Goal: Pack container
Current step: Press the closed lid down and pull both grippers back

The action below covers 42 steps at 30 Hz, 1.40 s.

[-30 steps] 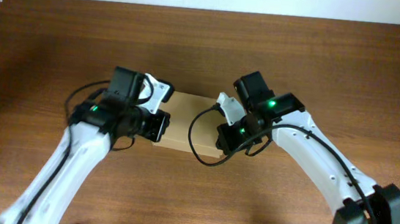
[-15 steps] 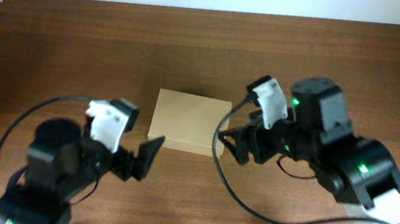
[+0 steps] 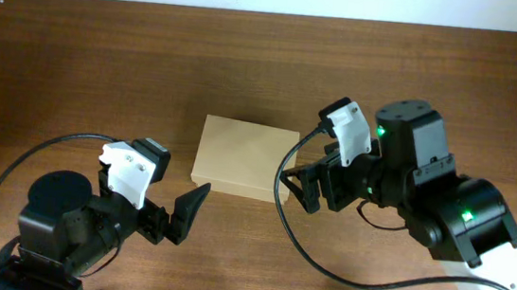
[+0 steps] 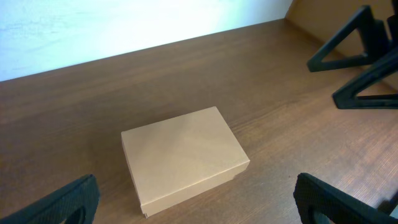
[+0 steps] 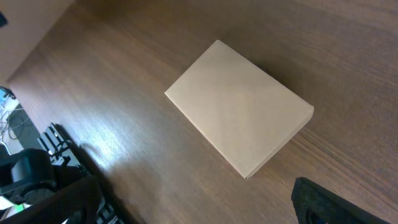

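The container (image 3: 243, 158) is a plain tan cardboard box lying flat mid-table with its lid down. My left gripper (image 3: 175, 216) hovers off its near-left corner, open and holding nothing. My right gripper (image 3: 305, 181) hangs just off the box's right edge, also open and empty. The left wrist view has the container (image 4: 183, 158) ahead between wide-spread fingers (image 4: 59, 205), the left gripper (image 4: 196, 199) above it. From the right wrist, the container (image 5: 239, 115) lies ahead of the right gripper (image 5: 199, 202), whose fingers (image 5: 339, 202) stand far apart.
The brown wooden table (image 3: 76, 61) ends at a pale wall along the far edge. Black cables loop from both arms near the box. My right arm's fingers (image 4: 360, 56) show at the upper right of the left wrist view.
Both grippers have lifted off the box top, drawn back to either side and gone from shut to open. The box has not moved.
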{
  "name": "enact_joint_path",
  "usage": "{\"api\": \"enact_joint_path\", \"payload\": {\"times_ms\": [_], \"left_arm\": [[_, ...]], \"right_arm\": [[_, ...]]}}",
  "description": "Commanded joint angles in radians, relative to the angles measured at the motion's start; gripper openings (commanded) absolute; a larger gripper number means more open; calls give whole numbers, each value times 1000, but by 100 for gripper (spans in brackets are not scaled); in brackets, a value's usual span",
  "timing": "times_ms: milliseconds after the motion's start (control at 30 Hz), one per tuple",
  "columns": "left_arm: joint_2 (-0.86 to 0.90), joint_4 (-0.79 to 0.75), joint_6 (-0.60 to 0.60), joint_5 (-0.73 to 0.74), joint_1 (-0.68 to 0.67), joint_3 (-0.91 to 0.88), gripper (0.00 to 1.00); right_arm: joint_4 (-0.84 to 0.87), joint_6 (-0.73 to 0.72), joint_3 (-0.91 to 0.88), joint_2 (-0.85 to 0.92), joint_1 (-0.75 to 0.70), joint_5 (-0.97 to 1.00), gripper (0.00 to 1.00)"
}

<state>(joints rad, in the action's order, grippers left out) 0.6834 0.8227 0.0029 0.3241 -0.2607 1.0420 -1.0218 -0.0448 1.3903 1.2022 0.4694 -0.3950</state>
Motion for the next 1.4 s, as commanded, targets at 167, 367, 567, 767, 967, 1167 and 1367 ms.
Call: {"api": "enact_joint_path", "payload": {"times_ms": [167,367,567,767,967,1167,1367], "left_arm": [[-18,6,10,-22,4,10,100],[-131,32,23,-85,107,-43,100],[-360,-44,-10,-70,227,-262,100],[-568,-142,-14,-28,282,-508,99],[-641,-174,-14,-29,288,-634,99],[-679,-214,-14,-25,288,-743,100],[-679,-319,-14,-24,288,-835,99]], "right_arm": [[1,3,9,32,7,15,99],[1,3,9,42,7,15,99],[0,3,9,42,7,15,99],[1,3,9,42,7,15,99],[1,3,9,42,7,15,99],[1,3,9,42,8,15,99],[0,3,9,42,7,15,99]]}}
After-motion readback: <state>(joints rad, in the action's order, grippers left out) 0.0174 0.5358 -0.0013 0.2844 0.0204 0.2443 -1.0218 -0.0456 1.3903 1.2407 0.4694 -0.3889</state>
